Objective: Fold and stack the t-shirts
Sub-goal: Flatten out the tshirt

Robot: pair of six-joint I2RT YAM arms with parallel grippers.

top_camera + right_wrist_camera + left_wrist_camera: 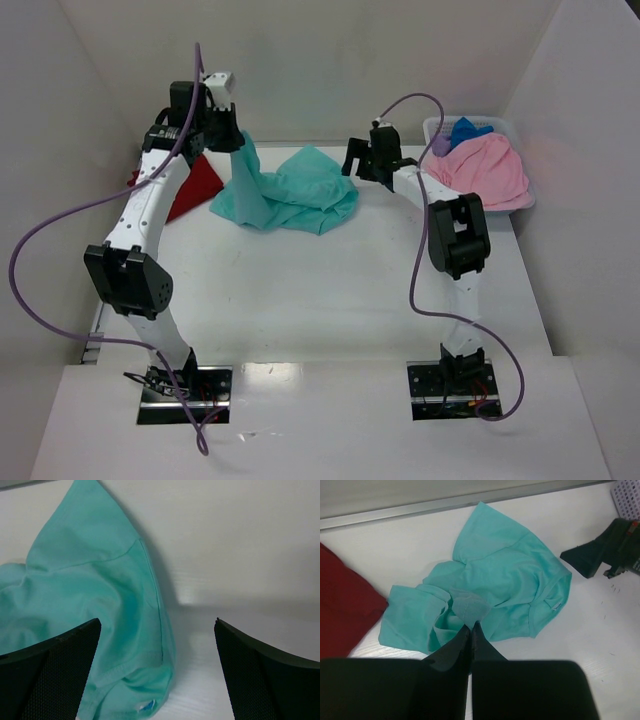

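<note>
A crumpled teal t-shirt lies at the back middle of the table. My left gripper is shut on one corner of it and holds that corner lifted; in the left wrist view the tips pinch a fold of the teal t-shirt. My right gripper is open at the shirt's right edge. In the right wrist view the teal t-shirt has its hem lying between the wide-apart jaws of the gripper, untouched. A dark red t-shirt lies flat to the left.
A white basket at the back right holds a pink t-shirt, a blue one and a purple one. White walls close in the back and both sides. Purple cables loop off both arms.
</note>
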